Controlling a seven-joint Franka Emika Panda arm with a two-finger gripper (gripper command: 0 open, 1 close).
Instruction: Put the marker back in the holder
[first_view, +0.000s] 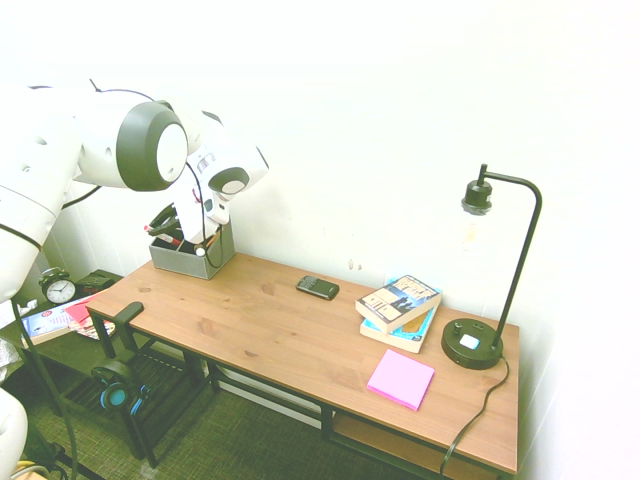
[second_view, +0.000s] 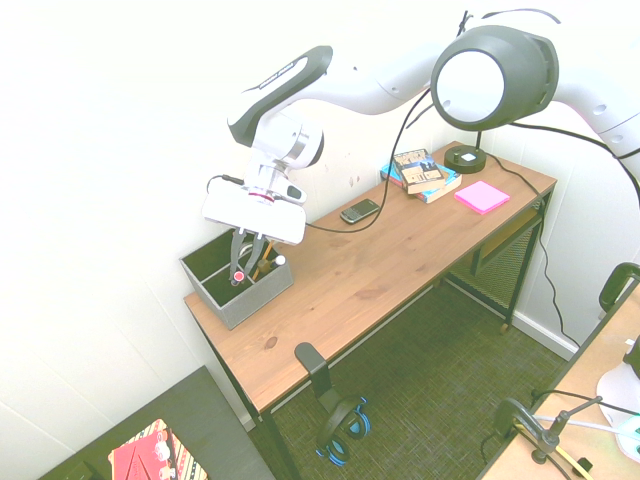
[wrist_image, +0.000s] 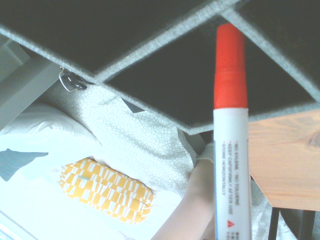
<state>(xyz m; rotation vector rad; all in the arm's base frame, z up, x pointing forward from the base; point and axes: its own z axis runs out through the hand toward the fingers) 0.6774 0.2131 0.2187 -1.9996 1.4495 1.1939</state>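
The pincer (second_view: 241, 272) is clamped on the red-capped marker (wrist_image: 231, 150), its cap over a compartment of the grey desk organizer (second_view: 260, 301). The organizer sits at the table's (second_view: 375, 285) end opposite the desk lamp (first_view: 472, 343), by the wall-side corner. The mobile phone (first_view: 317, 288) lies near the wall-side edge.
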